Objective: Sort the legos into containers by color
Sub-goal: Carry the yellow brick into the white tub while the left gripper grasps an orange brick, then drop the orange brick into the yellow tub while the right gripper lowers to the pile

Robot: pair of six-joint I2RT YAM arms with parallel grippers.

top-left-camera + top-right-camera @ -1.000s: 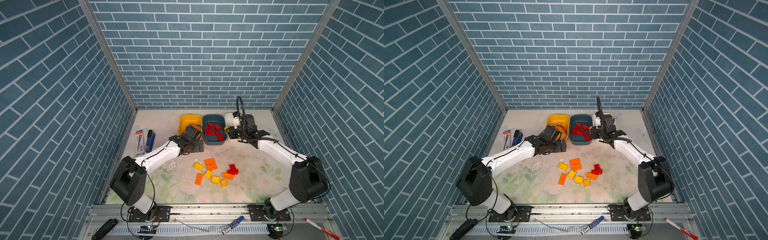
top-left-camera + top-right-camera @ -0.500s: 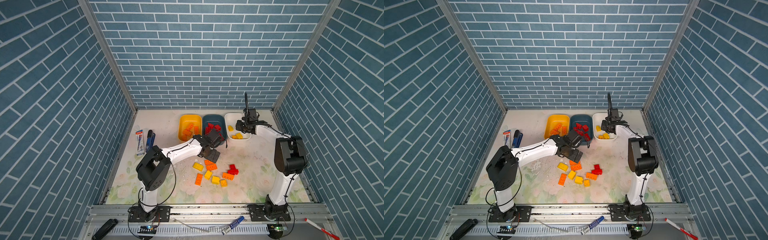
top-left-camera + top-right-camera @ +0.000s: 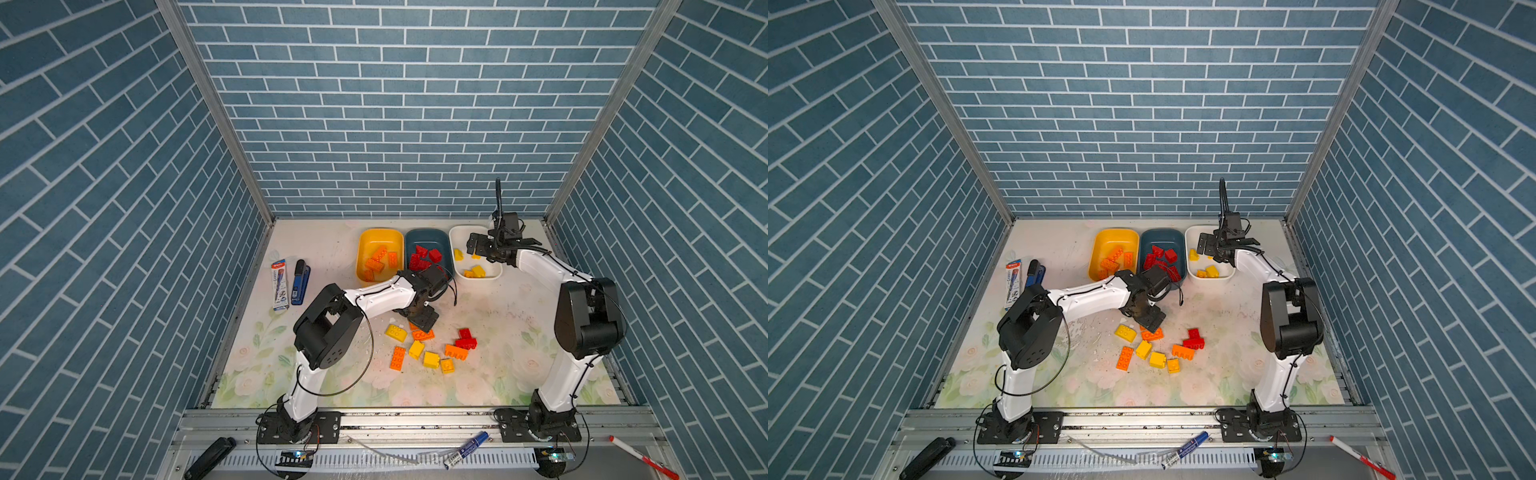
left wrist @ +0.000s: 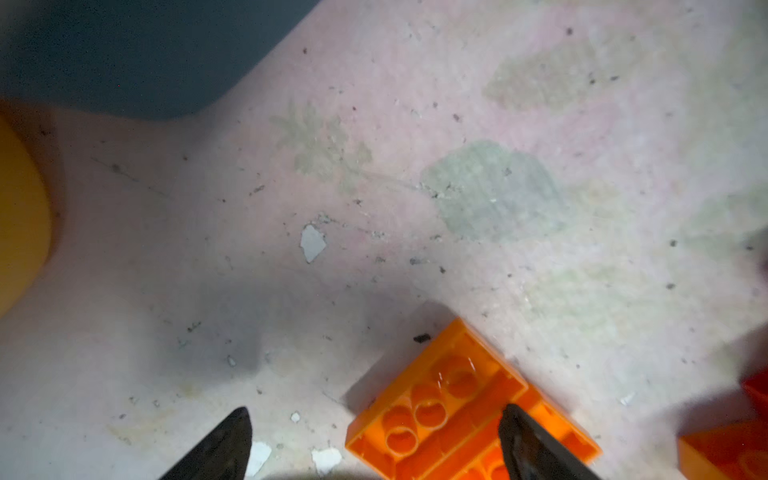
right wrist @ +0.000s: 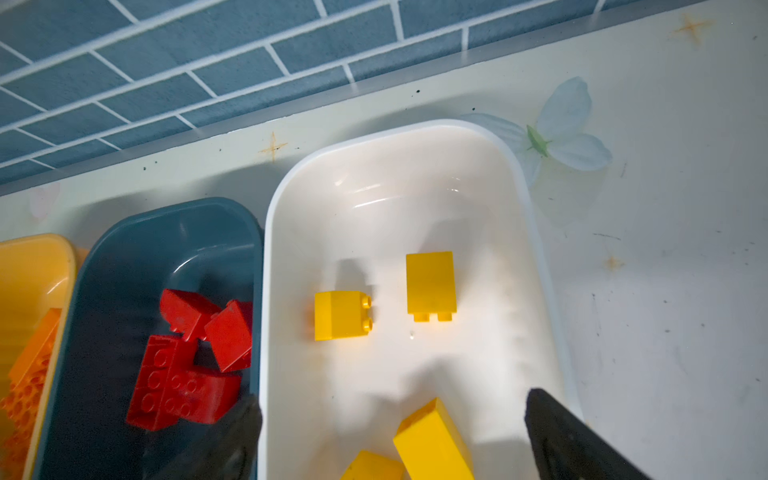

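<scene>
Orange lego (image 4: 465, 409) btwn open left gripper (image 4: 374, 440).

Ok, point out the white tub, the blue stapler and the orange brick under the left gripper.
white tub (image 3: 495, 275): a top view, on its near rim.
blue stapler (image 3: 300, 282): a top view, mid-body.
orange brick (image 4: 432, 411): left wrist view, on its hollow underside, facing up.

Both top views are evenly and brightly lit from overhead; soft shadows are cast under the arms, and walls are splayed by wide-angle distortion. The left wrist view is dim, w/ a blurred dark tub edge (image 4: 124, 58). Glare is seen on the white tub (image 5: 415, 195) floor.
</scene>
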